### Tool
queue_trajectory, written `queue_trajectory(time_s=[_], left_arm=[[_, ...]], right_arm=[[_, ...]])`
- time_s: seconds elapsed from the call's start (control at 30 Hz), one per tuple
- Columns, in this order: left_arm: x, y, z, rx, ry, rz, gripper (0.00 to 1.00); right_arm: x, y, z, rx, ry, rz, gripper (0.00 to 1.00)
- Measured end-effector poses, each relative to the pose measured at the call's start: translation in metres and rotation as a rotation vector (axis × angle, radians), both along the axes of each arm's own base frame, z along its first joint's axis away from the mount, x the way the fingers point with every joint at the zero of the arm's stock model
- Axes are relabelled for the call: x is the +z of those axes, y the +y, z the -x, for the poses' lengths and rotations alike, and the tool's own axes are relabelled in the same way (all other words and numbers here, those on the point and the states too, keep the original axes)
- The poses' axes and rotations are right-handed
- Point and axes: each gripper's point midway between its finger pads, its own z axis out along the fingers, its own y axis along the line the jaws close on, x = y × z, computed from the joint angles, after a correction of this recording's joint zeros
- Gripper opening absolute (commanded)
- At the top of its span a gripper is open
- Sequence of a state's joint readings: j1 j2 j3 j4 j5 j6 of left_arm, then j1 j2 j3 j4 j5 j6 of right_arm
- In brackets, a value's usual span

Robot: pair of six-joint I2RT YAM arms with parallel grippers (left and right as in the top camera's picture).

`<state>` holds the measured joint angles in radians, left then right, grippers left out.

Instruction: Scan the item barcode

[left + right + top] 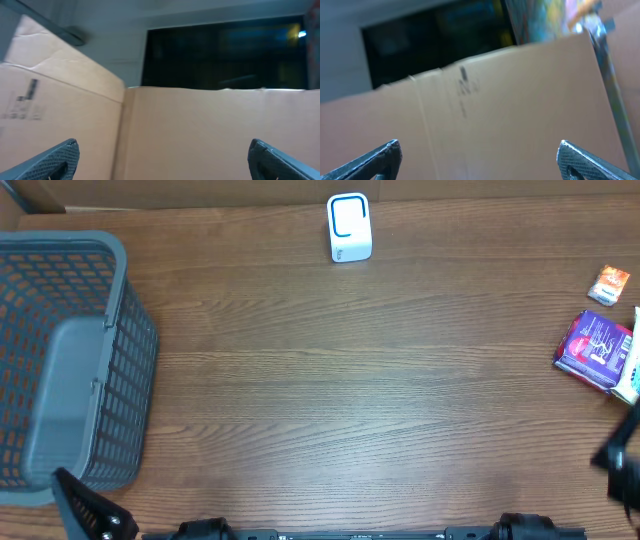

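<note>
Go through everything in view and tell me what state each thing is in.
Left claw: open, holding nothing.
Right claw: open, holding nothing.
Scanner: standing upright, untouched.
Purple packet: lying flat, untouched.
Orange packet: lying flat, untouched.
Basket: upright, nothing visible inside.

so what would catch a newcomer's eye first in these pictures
The big grey mesh basket fills the left edge of the table. At the far middle stands a small white scanner with a blue-edged window, alone on brown wood. On the right edge lie a purple packet and, beyond it, a small orange packet.
</note>
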<state>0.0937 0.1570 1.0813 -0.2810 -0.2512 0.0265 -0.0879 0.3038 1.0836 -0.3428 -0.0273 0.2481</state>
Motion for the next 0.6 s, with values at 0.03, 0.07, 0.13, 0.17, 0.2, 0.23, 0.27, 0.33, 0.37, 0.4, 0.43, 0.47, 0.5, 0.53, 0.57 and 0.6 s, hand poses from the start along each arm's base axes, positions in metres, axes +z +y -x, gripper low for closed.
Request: queue_trajectory(time_s=[0.03, 0.07, 0.13, 0.17, 0.2, 0.23, 0.27, 0.33, 0.37, 0.4, 0.43, 0.47, 0.5, 0.53, 0.57, 0.6], left_arm=[[0.000, -0.002, -0.001, -0.017, -0.002, -0.002, 1.00], [0.001, -0.004, -0.001, -0.030, -0.004, -0.004, 1.00], [0.001, -0.006, 0.000, -0.040, -0.009, -0.006, 1.00], [0.001, -0.007, 0.001, -0.038, -0.011, -0.006, 1.00], [0.001, -0.006, 0.003, -0.029, -0.017, -0.006, 1.00], [0.000, -0.006, 0.008, -0.016, -0.026, -0.007, 1.00], [-0.001, -0.007, 0.013, -0.007, -0.038, -0.010, 1.00], [-0.007, -0.009, 0.028, 0.020, -0.071, -0.009, 1.00], [-0.009, -0.010, 0.034, 0.029, -0.085, -0.008, 1.00], [-0.009, -0.012, 0.042, 0.038, -0.107, -0.010, 1.00], [-0.007, -0.013, 0.047, 0.041, -0.128, -0.014, 1.00], [-0.005, -0.014, 0.050, 0.040, -0.143, -0.015, 1.00], [-0.004, -0.014, 0.050, 0.036, -0.154, -0.013, 1.00], [-0.005, -0.014, 0.045, 0.026, -0.157, -0.009, 1.00], [-0.005, -0.014, 0.042, 0.025, -0.168, -0.011, 1.00], [-0.005, -0.014, 0.040, 0.026, -0.170, -0.013, 1.00]], right_arm=[[-0.002, 0.001, 0.011, 0.002, -0.023, 0.004, 1.00], [-0.005, 0.004, 0.021, 0.011, -0.039, 0.012, 1.00], [-0.014, 0.008, 0.033, 0.026, -0.054, 0.023, 1.00], [-0.018, 0.010, 0.036, 0.033, -0.059, 0.027, 1.00], [-0.025, 0.012, 0.039, 0.042, -0.063, 0.033, 1.00], [-0.033, 0.014, 0.041, 0.051, -0.061, 0.038, 1.00], [-0.038, 0.015, 0.042, 0.055, -0.064, 0.042, 1.00], [-0.048, 0.017, 0.043, 0.064, -0.058, 0.049, 1.00], [-0.050, 0.018, 0.042, 0.069, -0.062, 0.052, 1.00], [-0.051, 0.019, 0.042, 0.074, -0.063, 0.054, 1.00], [-0.051, 0.019, 0.040, 0.079, -0.067, 0.056, 1.00], [-0.052, 0.020, 0.038, 0.083, -0.066, 0.059, 1.00], [-0.054, 0.020, 0.033, 0.085, -0.068, 0.061, 1.00], [-0.058, 0.020, 0.027, 0.087, -0.068, 0.062, 1.00], [-0.058, 0.018, 0.022, 0.079, -0.086, 0.060, 1.00], [-0.061, 0.017, 0.018, 0.073, -0.087, 0.057, 1.00]])
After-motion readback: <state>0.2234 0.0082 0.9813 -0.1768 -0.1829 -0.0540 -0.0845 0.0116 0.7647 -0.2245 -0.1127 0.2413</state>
